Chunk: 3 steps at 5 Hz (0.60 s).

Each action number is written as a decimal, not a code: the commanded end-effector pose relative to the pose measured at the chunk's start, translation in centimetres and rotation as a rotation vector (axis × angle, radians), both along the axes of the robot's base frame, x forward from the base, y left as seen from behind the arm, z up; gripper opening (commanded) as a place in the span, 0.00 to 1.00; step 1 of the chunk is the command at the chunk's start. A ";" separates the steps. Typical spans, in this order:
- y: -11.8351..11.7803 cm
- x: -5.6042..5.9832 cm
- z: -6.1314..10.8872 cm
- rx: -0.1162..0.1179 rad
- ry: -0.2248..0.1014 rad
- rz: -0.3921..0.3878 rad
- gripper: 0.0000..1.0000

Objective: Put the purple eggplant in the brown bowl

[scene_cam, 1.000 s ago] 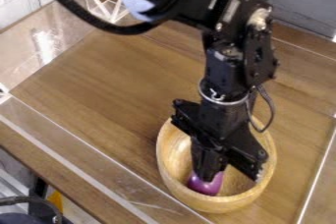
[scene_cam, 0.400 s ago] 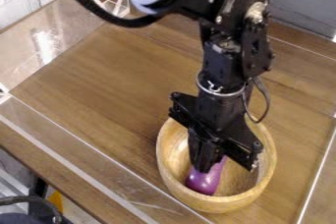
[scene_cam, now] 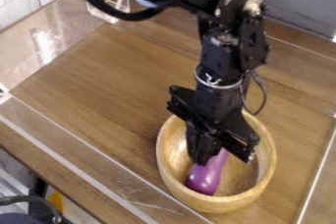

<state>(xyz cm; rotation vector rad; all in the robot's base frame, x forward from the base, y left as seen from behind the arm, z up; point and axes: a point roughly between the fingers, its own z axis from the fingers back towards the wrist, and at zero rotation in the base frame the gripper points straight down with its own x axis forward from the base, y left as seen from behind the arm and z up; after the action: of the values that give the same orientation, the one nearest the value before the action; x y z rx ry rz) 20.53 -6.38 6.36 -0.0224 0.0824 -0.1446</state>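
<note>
Working over a wooden plank surface (scene_cam: pixel 92 100). At about 5 o'clock of the view, a large round light-brown wooden bowl (scene_cam: pixel 163 159). Placing step in hand, and by the look of it close to done. Reaching straight down into the bowl, a black gripper (scene_cam: pixel 210 157), no longer holding a small glossy purple toy eggplant (scene_cam: pixel 203 179). Eggplant inside the bowl, near its centre. Resting on the bowl floor. Next: keep rising clear of the rim.

Top of purple eggplant (scene_cam: pixel 206 178) behind pincer (scene_cam: pixel 211 156)
</note>
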 end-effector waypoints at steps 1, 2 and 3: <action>0.3 1.2 0.8 0.001 -0.034 0.004 0.00; 0.9 1.9 1.1 0.014 -0.039 0.007 0.00; 1.3 2.9 2.2 0.034 -0.056 0.009 0.00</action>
<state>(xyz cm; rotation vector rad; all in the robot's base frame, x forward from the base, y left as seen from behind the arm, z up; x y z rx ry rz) 22.74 -5.13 7.68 0.0156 0.0644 -0.1395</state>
